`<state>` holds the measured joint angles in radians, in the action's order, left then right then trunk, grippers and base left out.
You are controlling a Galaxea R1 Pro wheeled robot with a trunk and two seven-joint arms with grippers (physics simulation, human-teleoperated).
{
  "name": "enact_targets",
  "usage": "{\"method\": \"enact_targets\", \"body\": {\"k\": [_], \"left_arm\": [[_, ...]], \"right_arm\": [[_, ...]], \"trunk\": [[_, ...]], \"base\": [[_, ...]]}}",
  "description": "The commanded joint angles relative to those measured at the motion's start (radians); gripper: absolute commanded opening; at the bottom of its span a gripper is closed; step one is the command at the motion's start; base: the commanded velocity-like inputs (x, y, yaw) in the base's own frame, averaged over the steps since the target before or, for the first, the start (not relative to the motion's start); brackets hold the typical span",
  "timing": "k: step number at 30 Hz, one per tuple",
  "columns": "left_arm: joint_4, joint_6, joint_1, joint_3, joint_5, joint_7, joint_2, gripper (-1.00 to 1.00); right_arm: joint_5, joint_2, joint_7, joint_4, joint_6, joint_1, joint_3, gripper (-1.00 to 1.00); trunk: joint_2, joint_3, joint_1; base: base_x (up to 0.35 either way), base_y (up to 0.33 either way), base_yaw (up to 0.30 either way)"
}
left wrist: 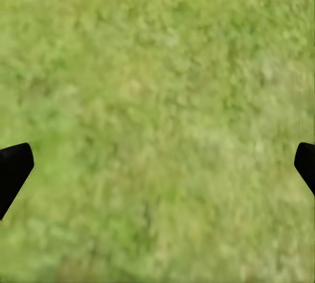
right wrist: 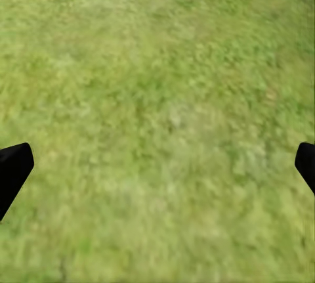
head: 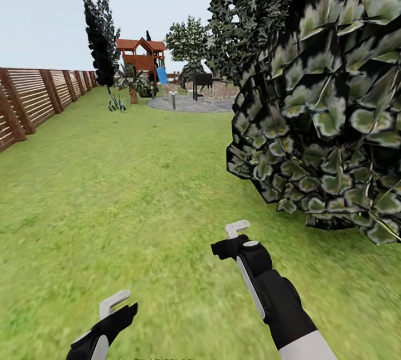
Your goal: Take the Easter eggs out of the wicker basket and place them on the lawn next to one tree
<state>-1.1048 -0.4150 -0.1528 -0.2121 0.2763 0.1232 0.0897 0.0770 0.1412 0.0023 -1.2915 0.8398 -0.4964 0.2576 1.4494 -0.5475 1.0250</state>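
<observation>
The Easter eggs and the wicker basket are out of view. Green lawn [head: 128, 181] stretches ahead through the garden. My left gripper [head: 114, 303] hangs low at the near left over grass, open with nothing between its fingers. My right gripper [head: 236, 229] is a little farther forward at centre, also open and empty. In both wrist views the dark fingertips [left wrist: 13, 171] [right wrist: 13, 171] stand wide apart over bare lawn [left wrist: 157, 112] [right wrist: 157, 112]. A tree's dark mottled leafy crown [head: 328, 126] hangs close at the right; its trunk is hidden.
A brown slat fence [head: 33, 98] runs along the left. Far ahead lie a grey gravel circle [head: 189, 105], a red playset [head: 142, 59], a thin dark tree [head: 101, 37] and a small spiky plant [head: 117, 103]. Open grass lies between.
</observation>
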Motion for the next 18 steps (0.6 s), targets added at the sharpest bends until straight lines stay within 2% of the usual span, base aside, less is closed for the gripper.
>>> {"method": "enact_targets", "body": {"k": [1,5,11,18], "left_arm": [[0.0,-0.005,-0.001,-0.001,0.011,0.006,0.001,1.0],[0.009,-0.003,-0.001,-0.001,0.01,0.006,-0.001,1.0],[0.013,0.001,-0.001,-0.001,0.009,0.006,-0.002,1.0],[0.015,0.006,-0.001,-0.001,0.009,0.006,-0.004,1.0]], "right_arm": [[0.007,0.0,0.001,-0.001,0.005,-0.001,0.001,1.0],[0.007,0.0,0.001,-0.001,0.005,-0.001,0.001,1.0],[0.007,0.0,0.001,-0.001,0.005,-0.001,0.001,1.0],[0.007,-0.001,0.0,0.0,0.005,-0.001,0.0,1.0]], "trunk": [[0.001,-0.002,0.0],[0.001,-0.005,0.0],[0.001,-0.01,0.0],[0.001,-0.012,0.0]], "base": [[0.021,0.0,0.254],[0.095,-0.015,0.254],[0.244,-0.088,0.234],[0.296,-0.115,0.074]]}}
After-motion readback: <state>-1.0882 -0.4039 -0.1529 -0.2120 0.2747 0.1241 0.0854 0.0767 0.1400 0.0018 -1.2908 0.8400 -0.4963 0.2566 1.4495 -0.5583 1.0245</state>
